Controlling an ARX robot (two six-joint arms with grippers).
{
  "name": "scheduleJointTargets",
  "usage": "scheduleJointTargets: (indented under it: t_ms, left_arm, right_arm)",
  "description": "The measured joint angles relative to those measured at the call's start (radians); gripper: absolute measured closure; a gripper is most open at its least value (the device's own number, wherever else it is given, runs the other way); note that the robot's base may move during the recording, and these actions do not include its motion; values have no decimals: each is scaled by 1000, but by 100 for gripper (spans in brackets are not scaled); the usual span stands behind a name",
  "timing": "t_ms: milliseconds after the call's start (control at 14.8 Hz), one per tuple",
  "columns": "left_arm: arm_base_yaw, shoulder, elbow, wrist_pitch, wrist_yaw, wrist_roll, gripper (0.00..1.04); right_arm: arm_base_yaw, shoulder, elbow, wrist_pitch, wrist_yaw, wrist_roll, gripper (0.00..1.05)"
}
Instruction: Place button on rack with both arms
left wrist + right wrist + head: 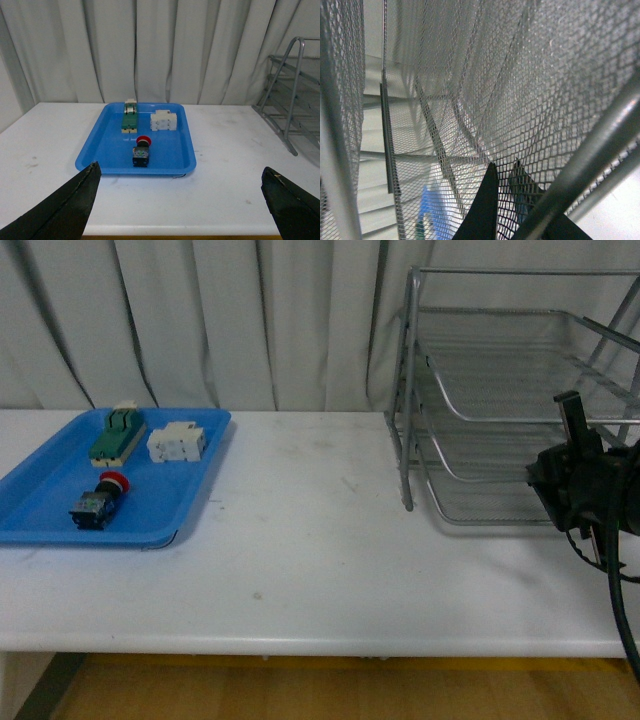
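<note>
The button (101, 500) with its red cap lies on its side in the blue tray (190, 500) at the left; the left wrist view shows the button (141, 151) well ahead of my open left gripper (182, 192), whose black fingertips (82, 187) stand wide apart over the table's near edge. The silver wire-mesh rack (500, 390) stands at the right. My right gripper (504, 170) is shut on the rack's mesh (520, 100), one finger on each side of it. In the front view the right arm's black body (585, 485) sits at the rack's front right.
In the blue tray also lie a green-and-cream terminal block (117, 434) and a white rectangular block (177, 443). White curtains hang behind the white table (320, 560). The rack's tubular front post (406, 390) stands near the table's middle right.
</note>
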Motion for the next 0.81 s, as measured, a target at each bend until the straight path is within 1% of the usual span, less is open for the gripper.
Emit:
scheduleJointTargets:
  t_ms: [135, 338, 541, 609, 811]
  left_arm:
    - [0, 0, 0, 0, 0, 0, 7]
    - [0, 0, 0, 0, 0, 0, 7]
    - [0, 0, 0, 0, 0, 0, 7]
    - [0, 0, 0, 0, 0, 0, 7]
    - [0, 0, 0, 0, 0, 0, 7]
  right_arm:
    - [0, -63, -148, 92, -5, 85, 99]
    - [9, -173, -350, 188, -11, 113, 100]
    - [13, -232, -447, 228, -4, 109, 100]
    - [7, -267, -479, 215, -9, -42, 85]
    - [-1, -381, -573, 223, -19, -241, 50]
